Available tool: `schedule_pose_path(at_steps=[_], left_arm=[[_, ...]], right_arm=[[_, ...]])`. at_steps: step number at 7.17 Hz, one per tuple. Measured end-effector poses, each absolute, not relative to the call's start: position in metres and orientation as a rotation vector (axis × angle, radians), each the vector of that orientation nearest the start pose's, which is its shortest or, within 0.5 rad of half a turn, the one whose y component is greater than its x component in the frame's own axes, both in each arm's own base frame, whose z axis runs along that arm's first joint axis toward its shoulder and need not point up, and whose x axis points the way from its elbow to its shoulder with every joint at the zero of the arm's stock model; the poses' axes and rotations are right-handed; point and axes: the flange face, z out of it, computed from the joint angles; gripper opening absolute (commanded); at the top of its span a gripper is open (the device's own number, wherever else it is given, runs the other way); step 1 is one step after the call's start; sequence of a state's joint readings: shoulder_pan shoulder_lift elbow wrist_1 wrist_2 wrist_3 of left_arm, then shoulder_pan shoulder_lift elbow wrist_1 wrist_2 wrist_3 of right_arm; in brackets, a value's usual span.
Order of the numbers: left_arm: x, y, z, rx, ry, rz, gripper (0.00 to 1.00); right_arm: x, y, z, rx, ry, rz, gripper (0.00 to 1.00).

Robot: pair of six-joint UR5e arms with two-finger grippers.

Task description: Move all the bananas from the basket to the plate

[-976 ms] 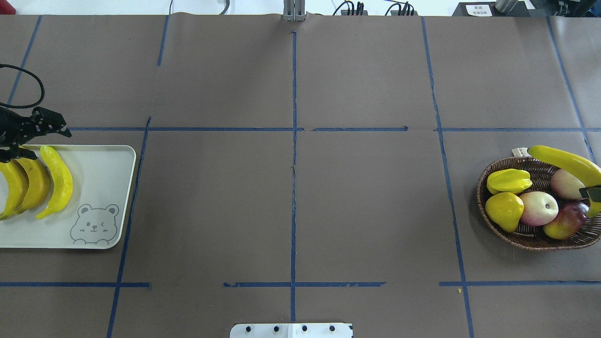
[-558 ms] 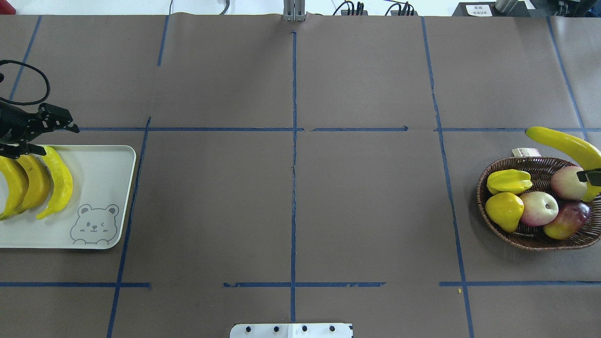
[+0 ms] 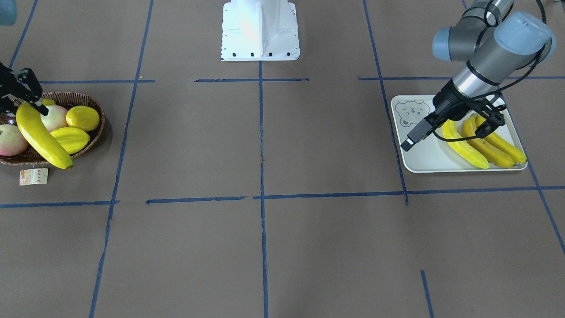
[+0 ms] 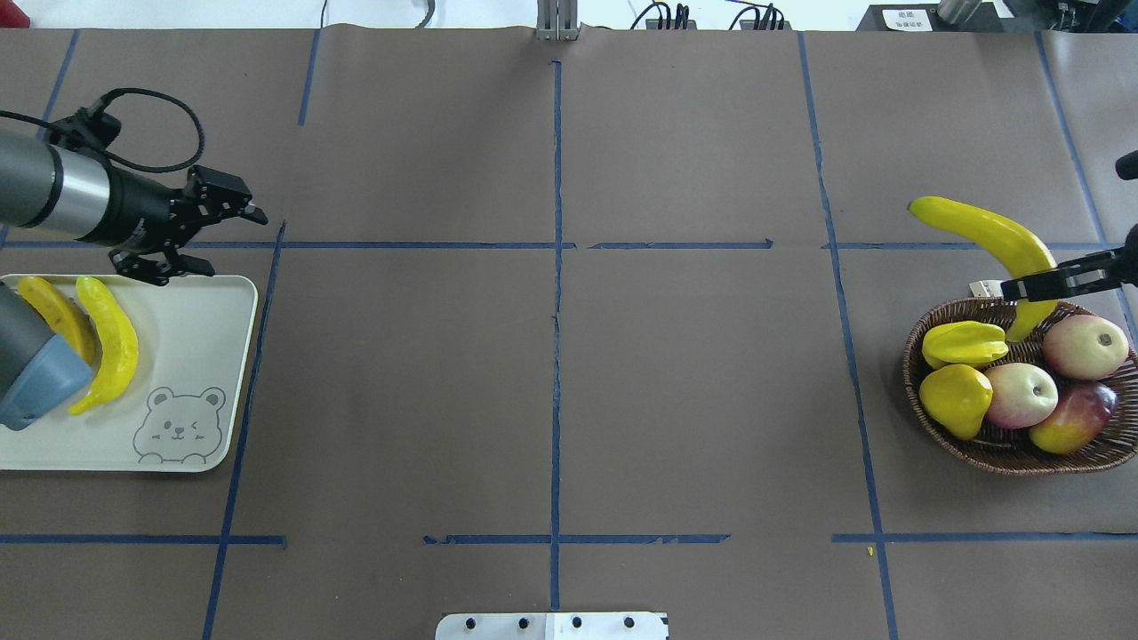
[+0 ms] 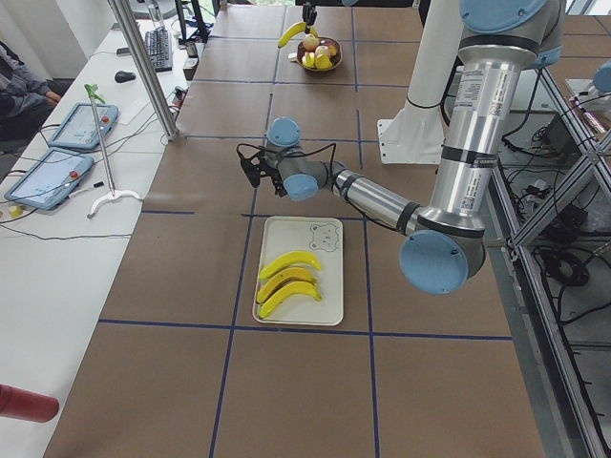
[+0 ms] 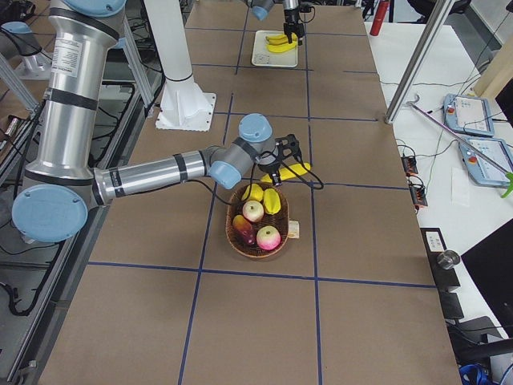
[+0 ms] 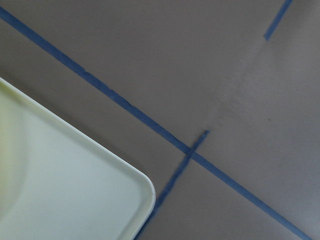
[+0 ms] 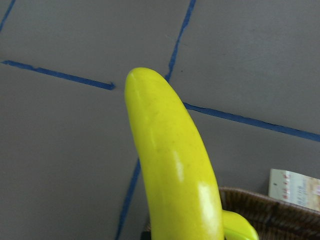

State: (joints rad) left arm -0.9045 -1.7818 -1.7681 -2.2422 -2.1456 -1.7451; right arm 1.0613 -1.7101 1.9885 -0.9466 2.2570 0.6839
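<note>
- The right gripper [image 4: 1036, 283] has lifted the banana [image 4: 982, 233] higher; its jaws pinch the banana near one end, and the other end hangs over the far rim of the basket [image 4: 1005, 458].
- The left gripper [image 4: 236, 240] has drawn away from the three bananas [image 3: 485, 143] to the far corner of the plate [image 4: 196, 338], jaws spread and empty.
- The three bananas lie side by side on the plate.
- Other fruit [image 4: 1018, 394] sits in the basket.
</note>
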Motion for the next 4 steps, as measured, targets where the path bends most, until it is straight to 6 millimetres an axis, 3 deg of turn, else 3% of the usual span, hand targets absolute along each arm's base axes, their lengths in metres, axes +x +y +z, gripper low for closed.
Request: schedule_pose_path(at_steps=[2, 4], left_arm=[[0.311, -0.499, 0.315, -0.113, 1.269, -0.623, 1.00], [0.331, -0.489, 0.271, -0.112, 1.333, -0.562, 1.00]], right_arm=[[-0.230, -0.428, 0.387, 0.338, -1.083, -0.087, 0.03], [-0.320, -0.417, 0.325, 0.345, -1.152, -0.018, 0.02]])
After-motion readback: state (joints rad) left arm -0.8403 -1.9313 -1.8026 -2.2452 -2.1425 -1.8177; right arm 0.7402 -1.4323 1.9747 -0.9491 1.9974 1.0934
